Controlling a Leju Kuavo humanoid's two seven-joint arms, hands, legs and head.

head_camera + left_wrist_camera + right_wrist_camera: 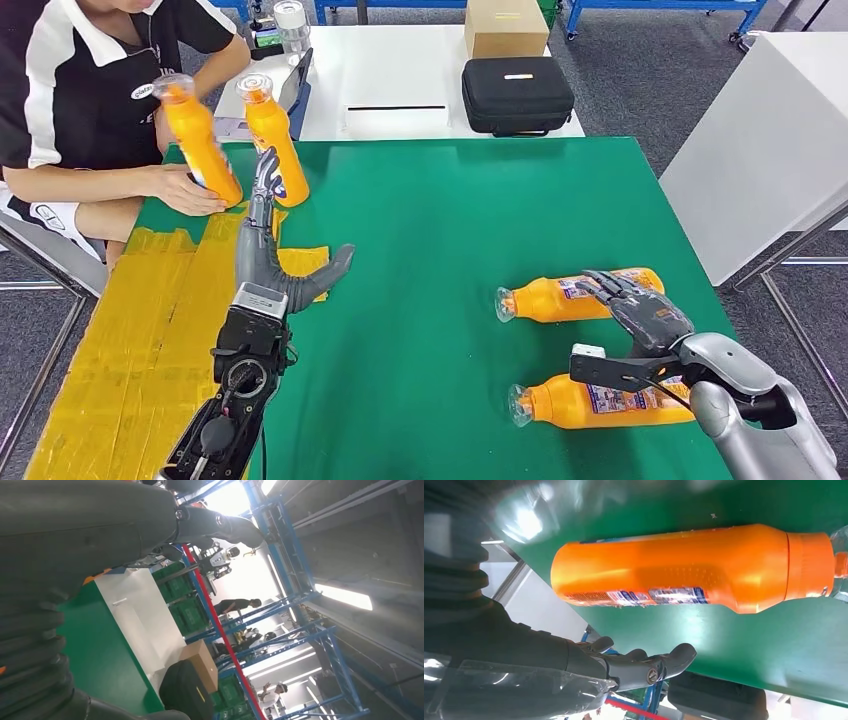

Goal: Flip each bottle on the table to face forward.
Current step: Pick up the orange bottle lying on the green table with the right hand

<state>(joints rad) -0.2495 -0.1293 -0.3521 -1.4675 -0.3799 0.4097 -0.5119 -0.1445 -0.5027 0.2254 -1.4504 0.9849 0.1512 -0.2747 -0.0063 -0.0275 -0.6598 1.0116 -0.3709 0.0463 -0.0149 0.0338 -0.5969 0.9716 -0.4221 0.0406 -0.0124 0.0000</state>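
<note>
Green table [440, 230]; yellow tape patch [150, 330] over its left side.

Four orange bottles, clear caps. Contents cannot be told; the bodies are opaque.
- Bottle A [275, 140]: upright at the far left of the table, on the edge of the tape, cap up.
- Bottle B [200, 140]: just left of A, tilted, held at its base by a person's hand [185, 190]. The person [90, 90] sits at the far left corner in a black and white shirt.
- Bottle C [580, 297]: lying on its side at the right, cap pointing left, label partly up.
- Bottle D [600, 400]: lying on its side nearer the robot than C, cap pointing left, label up. Right wrist view shows a lying bottle [689, 567] on the green top, label on its lower flank.

Left hand [270, 250]: fingers apart and stretched forward, tips touching bottle A or short of it, cannot tell which; thumb out to the right; grips nothing. Left wrist view: thumb tip [240, 527] free in the air.

Right hand [635, 310]: above the far end of bottle C, fingers curved over it, not visibly closed on it; the wrist camera's bracket sticks out over D. Right wrist view: fingers [649, 667] apart, holding nothing, beside the bottle.

Behind the table, a white table [400, 80] carries a black case [517, 95], zipped shut, and a cardboard box [505, 28], closed.
</note>
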